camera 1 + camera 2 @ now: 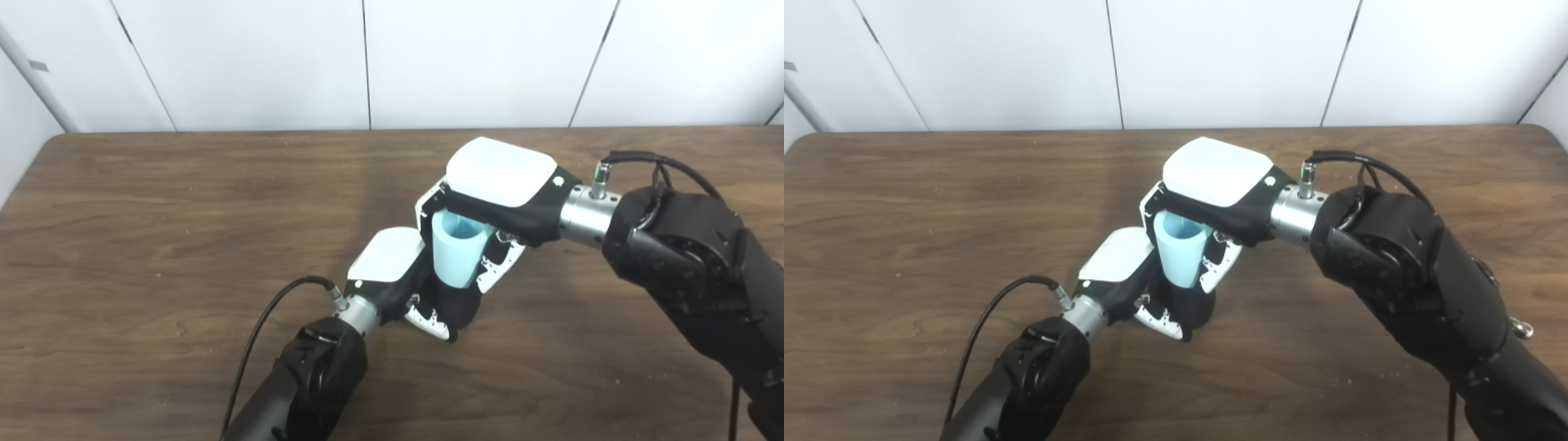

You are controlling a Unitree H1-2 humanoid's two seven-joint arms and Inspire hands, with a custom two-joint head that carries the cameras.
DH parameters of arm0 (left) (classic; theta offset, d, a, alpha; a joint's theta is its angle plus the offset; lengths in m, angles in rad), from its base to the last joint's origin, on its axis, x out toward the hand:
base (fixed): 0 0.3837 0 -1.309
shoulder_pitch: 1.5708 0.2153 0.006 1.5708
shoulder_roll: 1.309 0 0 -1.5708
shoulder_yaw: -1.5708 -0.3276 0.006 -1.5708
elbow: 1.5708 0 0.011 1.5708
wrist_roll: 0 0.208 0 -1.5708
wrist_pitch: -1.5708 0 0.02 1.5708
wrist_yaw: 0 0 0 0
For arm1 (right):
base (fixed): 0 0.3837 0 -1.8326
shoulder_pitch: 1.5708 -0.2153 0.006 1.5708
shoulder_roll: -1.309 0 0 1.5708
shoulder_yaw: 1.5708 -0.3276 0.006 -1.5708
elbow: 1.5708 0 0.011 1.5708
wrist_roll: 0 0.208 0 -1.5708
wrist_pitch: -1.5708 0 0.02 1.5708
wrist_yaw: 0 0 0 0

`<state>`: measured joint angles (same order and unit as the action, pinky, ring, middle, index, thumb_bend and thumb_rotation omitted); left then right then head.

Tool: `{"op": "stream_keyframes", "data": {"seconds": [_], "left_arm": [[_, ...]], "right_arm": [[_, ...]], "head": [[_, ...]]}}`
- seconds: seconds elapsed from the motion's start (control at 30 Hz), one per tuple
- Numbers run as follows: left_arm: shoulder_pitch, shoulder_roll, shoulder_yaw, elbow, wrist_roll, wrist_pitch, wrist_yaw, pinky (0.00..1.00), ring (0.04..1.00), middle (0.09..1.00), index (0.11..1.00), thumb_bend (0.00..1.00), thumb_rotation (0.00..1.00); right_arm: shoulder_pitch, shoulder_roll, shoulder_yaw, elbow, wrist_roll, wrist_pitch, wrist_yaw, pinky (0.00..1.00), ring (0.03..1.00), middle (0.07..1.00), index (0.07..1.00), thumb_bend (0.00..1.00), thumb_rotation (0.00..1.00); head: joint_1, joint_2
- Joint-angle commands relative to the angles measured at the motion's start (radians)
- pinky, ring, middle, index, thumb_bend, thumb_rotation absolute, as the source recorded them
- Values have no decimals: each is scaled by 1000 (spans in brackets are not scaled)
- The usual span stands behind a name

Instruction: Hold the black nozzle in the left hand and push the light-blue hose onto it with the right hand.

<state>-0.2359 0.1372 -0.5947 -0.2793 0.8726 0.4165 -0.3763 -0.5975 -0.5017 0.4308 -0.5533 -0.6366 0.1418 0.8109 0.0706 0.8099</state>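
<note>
Light-blue hose [456, 254] is sitting upright between the two hands over the middle of the table, its open mouth facing up and its lower end running straight down into the black nozzle [456, 309]. From where I am standing, the right hand's fingers [503, 264] are wrapping around the hose from the far side and the right, closing on its wall just under the rim, which looks like a grip chosen for pressing downward along the hose's length. Below, the left hand's fingers [429, 318] are curling around the nozzle's dark body and bracing it from the near side, so the push from above has something firm to meet. The hose's bottom edge is touching the nozzle, but I cannot tell how far it has slid on, since the fingers are hiding the joint.

Moving outward, the right hand [499, 196] is arching over the hose with its white back turned up, and the left hand [392, 269] is tucking in low beside it, the two nearly touching. Both arms are angling in toward one spot above the brown wooden table [153, 245].

As for looks, the hose is appearing as a short, pale blue tube with a smooth matte wall, slightly wider at the top, and a hollow, shadowed inside.
</note>
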Motion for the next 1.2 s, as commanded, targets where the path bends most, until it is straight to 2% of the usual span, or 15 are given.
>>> {"op": "stream_keyframes", "data": {"seconds": [0.0, 0.13, 0.17, 0.2, 0.23, 0.3, 0.37, 0.4, 0.5, 0.6, 0.73, 0.93, 1.07, 1.17], "left_arm": [[63, 0, -38, 61, -51, 51, -156, 607, 670, 497, 485, 521, 0], [60, 5, -34, 62, -56, 52, -157, 622, 684, 497, 485, 521, 0], [61, 4, -31, 62, -54, 51, -158, 628, 689, 497, 485, 521, 0], [62, 2, -29, 61, -53, 51, -159, 635, 694, 498, 485, 521, 0], [63, 0, -27, 60, -51, 51, -160, 643, 700, 498, 485, 521, 0], [66, -6, -24, 59, -48, 51, -162, 660, 706, 498, 485, 521, 0], [69, -13, -22, 59, -43, 52, -165, 686, 719, 498, 485, 521, 0], [70, -16, -21, 59, -41, 52, -167, 697, 722, 497, 485, 521, 0], [73, -20, -21, 56, -36, 51, -170, 694, 705, 497, 485, 521, 0], [74, -19, -19, 55, -36, 51, -171, 693, 706, 497, 485, 521, 0], [74, -14, -21, 52, -37, 51, -170, 697, 713, 497, 484, 521, 0], [68, -3, -34, 46, -36, 40, -164, 616, 656, 497, 485, 521, 0], [64, 5, -37, 44, -38, 35, -163, 595, 641, 497, 485, 521, 0], [62, 5, -36, 50, -41, 38, -163, 620, 689, 497, 485, 521, 0]], "right_arm": [[29, -9, 16, 26, 10, -33, 17, 317, 426, 513, 551, 494, 0], [27, -9, 52, 32, 3, -64, 35, 351, 445, 504, 560, 496, 0], [13, -17, 70, 34, 0, -77, 59, 463, 551, 591, 529, 506, 65], [-1, -23, 86, 36, -1, -86, 80, 556, 640, 664, 626, 616, 82], [-16, -27, 104, 39, -6, -89, 105, 622, 702, 723, 697, 685, 101], [-42, -31, 134, 42, -23, -79, 144, 710, 776, 799, 770, 705, 114], [-59, -28, 155, 51, -43, -68, 163, 770, 838, 855, 821, 742, 201], [-61, -25, 159, 55, -48, -62, 166, 791, 865, 884, 844, 761, 283], [-50, -24, 153, 53, -49, -39, 163, 832, 919, 933, 883, 751, 420], [-42, -37, 144, 41, -55, -50, 152, 891, 973, 972, 917, 755, 552], [-39, -51, 133, 25, -65, -79, 140, 991, 1000, 999, 970, 769, 693], [-14, -62, 99, 20, -82, -99, 116, 1000, 1000, 1000, 1000, 828, 847], [1, -73, 70, 21, -66, -106, 108, 1000, 1000, 1000, 1000, 843, 900], [7, -82, 27, 8, -27, -95, 97, 1000, 1000, 1000, 1000, 857, 958]], "head": [[-3, 3], [-8, 4], [-8, 4], [-6, 5], [-6, 5], [-2, 6], [0, 7], [0, 7], [-2, 7], [-1, 8], [-2, 8], [1, 8], [1, 10], [2, 10]]}}
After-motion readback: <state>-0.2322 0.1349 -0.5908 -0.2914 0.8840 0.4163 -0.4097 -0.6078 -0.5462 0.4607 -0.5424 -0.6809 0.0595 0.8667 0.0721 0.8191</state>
